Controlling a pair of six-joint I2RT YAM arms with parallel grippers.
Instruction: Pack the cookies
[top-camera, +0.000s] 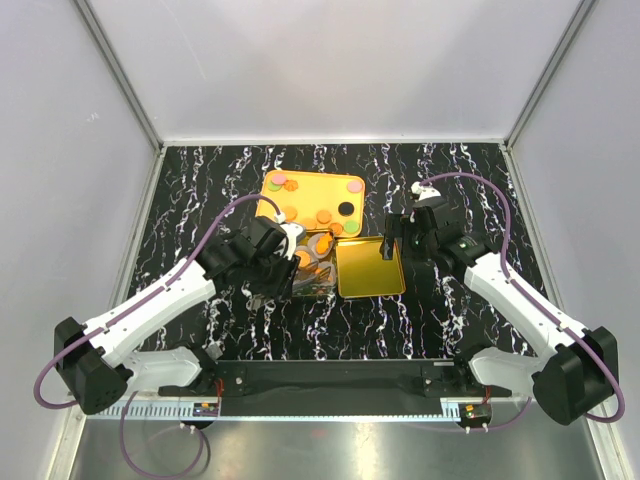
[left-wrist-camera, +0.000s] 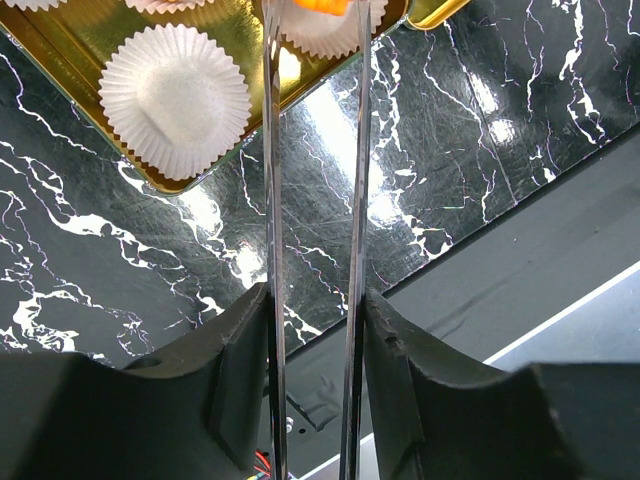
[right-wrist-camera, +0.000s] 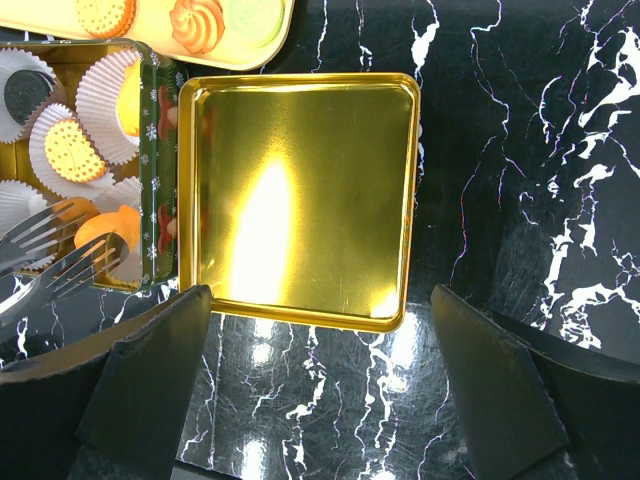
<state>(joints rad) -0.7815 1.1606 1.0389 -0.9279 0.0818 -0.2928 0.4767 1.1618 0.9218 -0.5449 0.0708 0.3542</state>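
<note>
- The left gripper is closed narrow on a pair of metal tongs, with a finger pressing each blade from outside.
- At the far tips of the tongs an orange cookie is pinched just over a pleated paper cup in a corner of the tin. I cannot tell whether it already rests in that cup.
- Next to it in the tin, an empty cup waits with nothing in it.
- Other cups are filled, as the right wrist view shows: a black cookie in one and a round yellow biscuit in another.
- The right gripper stands wide open and holds nothing. It hovers over the gold lid, which lies inside-up just beside the tin.
- Behind the tin, the yellow tray carries the unpacked cookies: several orange, one black, and pink and green ones at the corners.
- By my judgement the packing is partway done. Some cups are filled and one cookie is being placed. Several cookies remain on the tray, at least one cup is empty, and the lid is off.
</note>
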